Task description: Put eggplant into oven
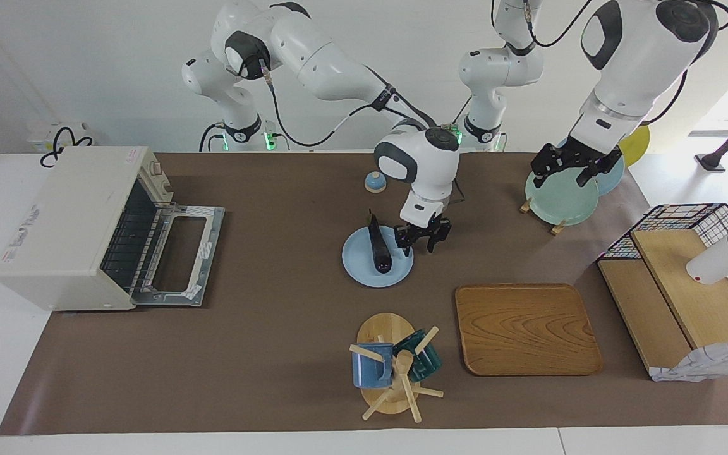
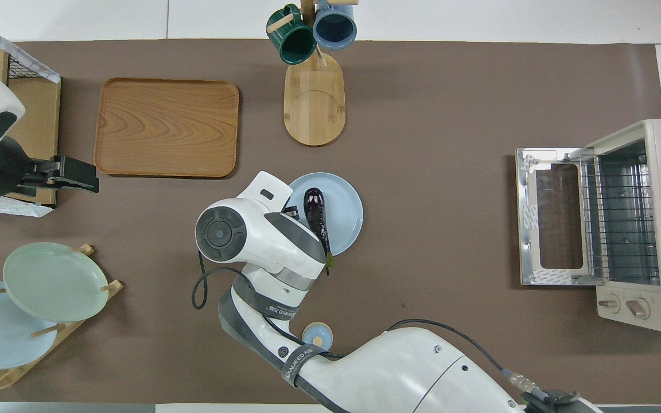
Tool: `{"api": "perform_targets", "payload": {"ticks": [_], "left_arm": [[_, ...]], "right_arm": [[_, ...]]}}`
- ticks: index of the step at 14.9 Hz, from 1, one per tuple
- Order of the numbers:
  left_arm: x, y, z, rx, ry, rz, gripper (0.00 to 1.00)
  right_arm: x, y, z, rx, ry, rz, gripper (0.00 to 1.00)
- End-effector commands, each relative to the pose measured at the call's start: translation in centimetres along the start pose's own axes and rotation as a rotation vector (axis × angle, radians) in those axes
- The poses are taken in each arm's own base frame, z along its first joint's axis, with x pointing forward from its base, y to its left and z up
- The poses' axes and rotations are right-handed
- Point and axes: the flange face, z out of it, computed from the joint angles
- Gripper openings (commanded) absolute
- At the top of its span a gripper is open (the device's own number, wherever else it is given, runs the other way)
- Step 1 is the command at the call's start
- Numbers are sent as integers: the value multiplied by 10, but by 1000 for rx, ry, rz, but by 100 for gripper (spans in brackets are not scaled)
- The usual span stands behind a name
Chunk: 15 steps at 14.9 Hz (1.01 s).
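The dark purple eggplant (image 1: 378,249) lies on a light blue plate (image 1: 364,268) in the middle of the table, with its green stem toward the robots. It also shows in the overhead view (image 2: 315,213). My right gripper (image 1: 422,241) is open and low over the plate's rim, just beside the eggplant on the side toward the left arm's end, not touching it. The cream oven (image 1: 67,227) stands at the right arm's end with its door (image 1: 181,253) folded down and its wire rack (image 2: 617,218) showing. My left gripper (image 1: 566,172) waits open high up near the edge of the wire basket.
A wooden tray (image 1: 527,328) and a mug tree (image 1: 392,370) with a blue and a green mug stand farther from the robots than the plate. A plate rack (image 1: 560,197), a wire basket with wooden shelves (image 1: 680,297) and a small blue lid (image 1: 375,182) are also there.
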Motion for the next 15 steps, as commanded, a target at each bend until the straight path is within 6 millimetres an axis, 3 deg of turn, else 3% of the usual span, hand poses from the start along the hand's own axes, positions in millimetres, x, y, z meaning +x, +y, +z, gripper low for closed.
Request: {"api": "perform_targets", "payload": {"ticks": [1, 3, 4, 6, 8, 10, 12, 15], "left_arm": [[-2, -3, -5, 50, -45, 20, 100], [-4, -2, 4, 50, -50, 22, 100], [-4, -2, 5, 50, -50, 21, 100], [-3, -4, 3, 50, -49, 18, 100], [-3, -5, 2, 48, -49, 16, 100], [-1, -4, 1, 40, -48, 15, 100], [-1, -4, -6, 34, -41, 10, 100], [-2, -5, -11, 33, -35, 13, 100]], "right_arm": [[-5, 5, 11, -21, -1, -13, 23], [-9, 4, 14, -31, -15, -16, 4], [-8, 7, 14, -36, -17, -14, 0], [-7, 9, 5, -59, -31, -11, 0], [4, 27, -17, -106, -46, -6, 0], [22, 74, -54, -158, -76, -26, 0], [33, 121, -78, -196, -116, -27, 0], [27, 195, -95, -239, -176, 5, 0]]}}
